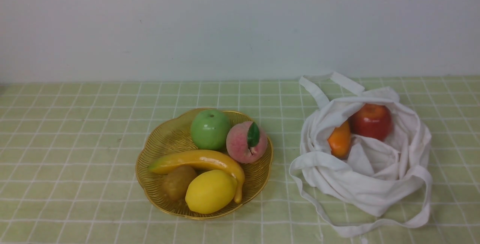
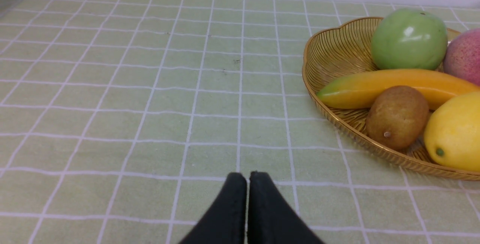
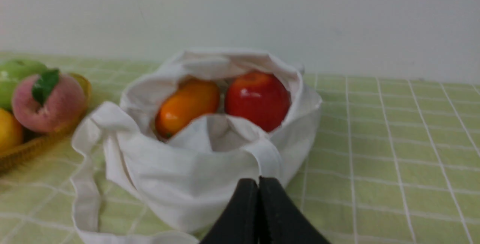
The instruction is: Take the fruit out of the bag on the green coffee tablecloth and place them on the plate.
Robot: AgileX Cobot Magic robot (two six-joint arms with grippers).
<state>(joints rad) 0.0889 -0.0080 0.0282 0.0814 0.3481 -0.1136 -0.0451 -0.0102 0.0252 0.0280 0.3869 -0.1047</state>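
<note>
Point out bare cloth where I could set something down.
Left of the golden ribbed plastic dish; also the narrow strip between it and the white cloth bag. Crowded: the dish's near half, with brown kiwi and yellow lemon.

A glossy, smooth finish is seen on the red apple [image 1: 372, 121] and orange fruit [image 1: 339, 140] at the right of the front view, inside the matt, wrinkled cloth bag [image 1: 360, 189]. Ribbed, see-through plastic is shown by the golden plate [image 1: 161, 139] left of centre, where a dull, brown-skinned kiwi [image 1: 179, 182] is held beside a shiny banana [image 1: 202, 158]. Woven-looking matt cloth is seen in the green tablecloth [image 1: 75, 161].
</note>
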